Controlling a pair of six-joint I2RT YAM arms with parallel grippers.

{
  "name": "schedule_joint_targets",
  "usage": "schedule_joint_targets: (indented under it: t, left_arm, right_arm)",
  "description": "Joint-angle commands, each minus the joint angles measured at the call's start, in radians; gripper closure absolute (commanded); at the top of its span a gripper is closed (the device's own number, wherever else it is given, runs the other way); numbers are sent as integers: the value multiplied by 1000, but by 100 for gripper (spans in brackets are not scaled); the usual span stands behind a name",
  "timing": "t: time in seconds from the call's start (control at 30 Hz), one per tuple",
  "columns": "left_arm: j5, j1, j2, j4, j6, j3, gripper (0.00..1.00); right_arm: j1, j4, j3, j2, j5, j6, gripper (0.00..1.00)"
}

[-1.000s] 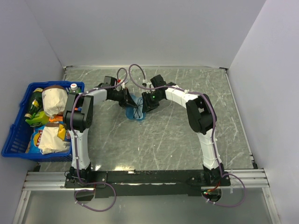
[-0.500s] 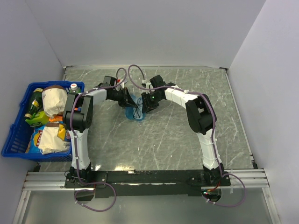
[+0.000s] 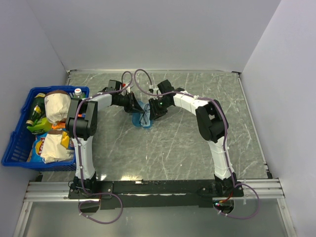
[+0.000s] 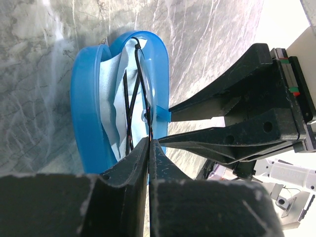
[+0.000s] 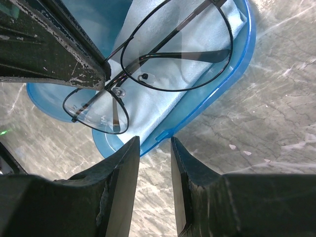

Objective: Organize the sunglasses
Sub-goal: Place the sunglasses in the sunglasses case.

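got left gripper [image 4: 149, 143] clamped on the sunglasses [image 5: 148, 69] in the blue case [image 5: 217, 98]. got right gripper [image 5: 154, 143] half open, empty.

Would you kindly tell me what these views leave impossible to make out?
- Right wrist view: whether the sunglasses touch the cloth or hang above it; the angle hides any gap.
- Top view: the sunglasses' hinges, too small to make out.
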Motion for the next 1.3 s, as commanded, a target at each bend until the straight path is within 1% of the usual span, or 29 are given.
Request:
schedule_joint_targets:
  t: [0.0,0.3,0.67,0.93,1.07,1.27]
  left_arm:
    - [13,5,-43,1,-23,36,92]
    - [21,5,-51,11,-47,33,92]
    - [-19,-4,-109,69,-109,-41,96]
    - [-51,-16,-99,61,-103,-44,96]
    - [-77,-16,-89,46,-89,-32,99]
    - [-99,-16,-91,29,-87,-24,99]
  right_arm:
    - [13,-10,30,25,4,-12,62]
    - [15,-11,32,23,10,-15,62]
    - [15,-8,27,13,-2,-6,62]
    - [16,0,18,10,-8,-1,62]
    - [16,9,7,2,-17,7,62]
    - [16,27,-14,-4,-43,24,61]
